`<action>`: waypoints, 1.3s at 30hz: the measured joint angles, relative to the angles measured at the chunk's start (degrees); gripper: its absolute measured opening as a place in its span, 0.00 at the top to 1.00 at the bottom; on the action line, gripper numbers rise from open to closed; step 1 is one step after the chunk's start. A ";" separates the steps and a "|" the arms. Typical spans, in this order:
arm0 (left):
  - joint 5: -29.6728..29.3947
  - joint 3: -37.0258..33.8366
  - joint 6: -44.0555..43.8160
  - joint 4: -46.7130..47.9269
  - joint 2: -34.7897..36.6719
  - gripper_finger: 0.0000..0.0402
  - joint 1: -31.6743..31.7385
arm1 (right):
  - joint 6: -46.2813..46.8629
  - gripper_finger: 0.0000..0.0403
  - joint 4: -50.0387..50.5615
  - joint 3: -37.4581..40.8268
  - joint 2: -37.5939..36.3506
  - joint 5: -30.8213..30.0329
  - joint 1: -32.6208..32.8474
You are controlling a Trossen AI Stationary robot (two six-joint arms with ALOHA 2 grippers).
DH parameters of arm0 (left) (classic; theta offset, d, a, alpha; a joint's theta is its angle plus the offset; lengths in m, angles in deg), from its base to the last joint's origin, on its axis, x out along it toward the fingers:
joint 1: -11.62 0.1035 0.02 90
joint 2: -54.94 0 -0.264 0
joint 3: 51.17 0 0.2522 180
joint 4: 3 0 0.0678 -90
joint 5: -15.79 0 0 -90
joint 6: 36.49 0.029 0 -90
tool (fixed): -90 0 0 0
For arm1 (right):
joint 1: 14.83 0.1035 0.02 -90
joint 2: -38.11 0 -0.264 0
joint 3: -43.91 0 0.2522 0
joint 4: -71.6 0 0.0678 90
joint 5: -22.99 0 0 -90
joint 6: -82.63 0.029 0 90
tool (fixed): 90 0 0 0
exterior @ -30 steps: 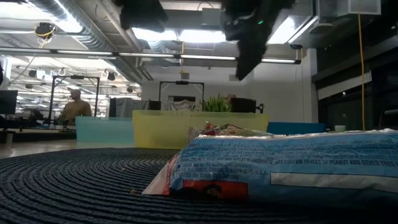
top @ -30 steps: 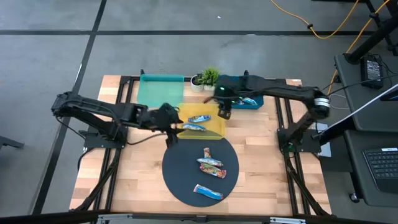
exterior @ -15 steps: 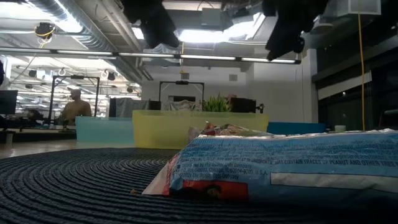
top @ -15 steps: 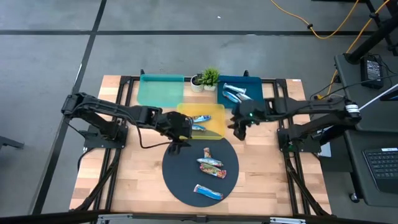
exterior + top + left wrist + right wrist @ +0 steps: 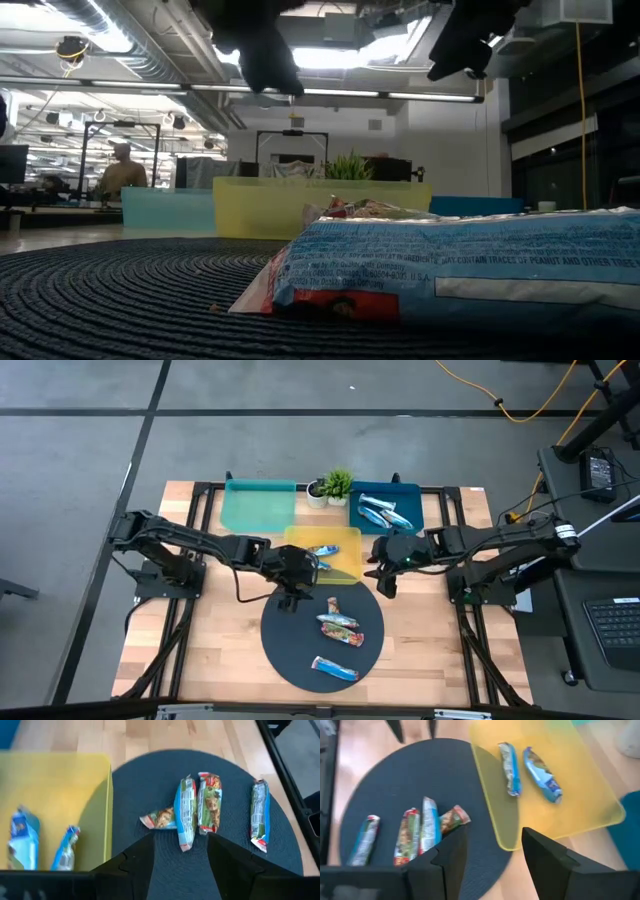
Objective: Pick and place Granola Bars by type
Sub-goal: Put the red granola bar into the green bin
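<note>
The left gripper has its fingers apart and empty, hanging over the far edge of the dark round mat, just beside the yellow tray; a second ago it was back over that tray's left edge, so it has come forward onto the mat. The right gripper also stands parted with nothing in it, over the bare wood by the mat's right rim; a second ago it was up by the blue tray, and it has pulled back toward its own side. On the mat lie four bars: three bunched together and one apart nearer the front edge, its long axis running left to right. The yellow tray holds two bars, side by side and roughly parallel. The blue tray holds two or three more, lying slantwise; the count there is hard to tell. The green tray sits at the back left, near the plant.
</note>
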 joint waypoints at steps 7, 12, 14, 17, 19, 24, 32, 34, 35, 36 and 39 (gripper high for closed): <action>2.19 0.01 -4.96 -0.43 -5.98 0.57 -1.16 | -3.82 0.53 0.22 -0.02 0.00 3.32 0.00; 3.15 0.00 -9.78 -2.52 -10.34 0.48 -2.77 | -9.11 0.53 0.00 -0.02 0.00 3.44 -0.02; 3.23 0.00 -10.94 -4.27 -11.80 0.43 -3.49 | -10.32 0.53 -0.05 -0.02 0.00 3.40 -0.02; 3.17 0.00 -12.03 -7.91 -13.93 0.35 -4.48 | -10.49 0.53 -0.03 -0.02 0.00 3.39 -0.02; 3.01 0.00 -12.03 -9.79 -15.33 0.31 -4.94 | -10.49 0.53 -0.01 -0.02 0.00 3.42 -0.02; 2.82 0.02 -13.35 -12.37 -17.73 0.27 -5.25 | -10.34 0.53 0.03 -0.02 0.00 3.47 -0.02; -0.16 0.07 -12.57 -13.57 -19.56 0.27 -5.22 | -10.42 0.53 0.08 -0.02 0.00 4.44 -0.02; -1.09 -0.04 -12.14 -12.79 -19.62 0.27 -5.22 | -10.45 0.53 0.05 -0.03 0.00 4.44 -0.02; -1.09 -0.03 -11.81 -13.11 -19.62 0.27 -5.22 | -10.41 0.53 0.05 -0.04 -0.02 4.44 -0.02; -1.15 0.03 -11.31 -13.36 -19.77 0.27 -5.22 | -10.34 0.53 0.10 -0.04 -0.02 4.44 -0.02; -1.07 0.02 -10.12 -12.99 -20.64 0.27 -5.22 | -10.32 0.53 0.12 -0.04 -0.02 4.44 -0.02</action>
